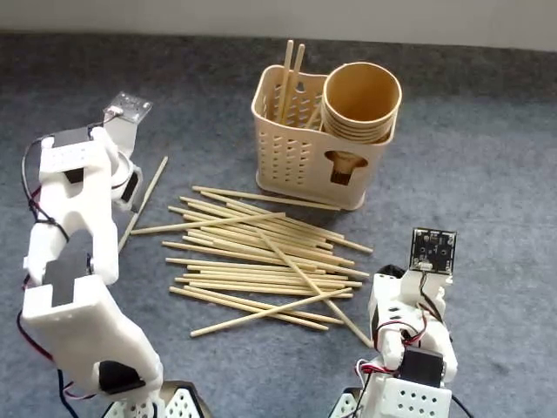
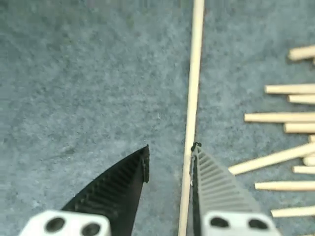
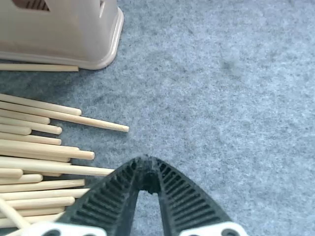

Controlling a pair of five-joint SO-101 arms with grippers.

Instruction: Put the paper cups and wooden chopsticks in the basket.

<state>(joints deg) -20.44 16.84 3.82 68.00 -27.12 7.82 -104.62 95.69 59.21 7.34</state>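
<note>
The paper cups [image 1: 361,97] sit stacked one inside the other in the basket [image 1: 291,165], in the side nearer the right arm. Two long chopsticks [image 1: 290,74] stick up out of the other side of the basket, and they lean a little. The basket stands upright on the grey mat [image 1: 487,174], at the far side from the arms. Most of the sticks are not in it. A big pile of chopsticks [image 1: 261,261] lies flat on the mat just in front of the basket, between the two arms. Most of them point the same way, and a few lie crossed over the top. One stick at the far edge of the pile lies right along the bottom of the basket. One lone chopstick [image 2: 193,88] lies apart from the pile, on the left arm's side. The left claw [image 2: 171,146] is low over this lone stick with its fingers spread apart. The stick runs between the two fingers, right against the light finger [image 2: 216,189], and the black finger [image 2: 120,189] is away from it. The claw is not squeezing the stick. The right claw [image 3: 147,164] is low over bare mat, beside the ends of the pile's sticks, and the basket's corner is farther off. Its two fingertips are pressed together, and nothing is between them.
</note>
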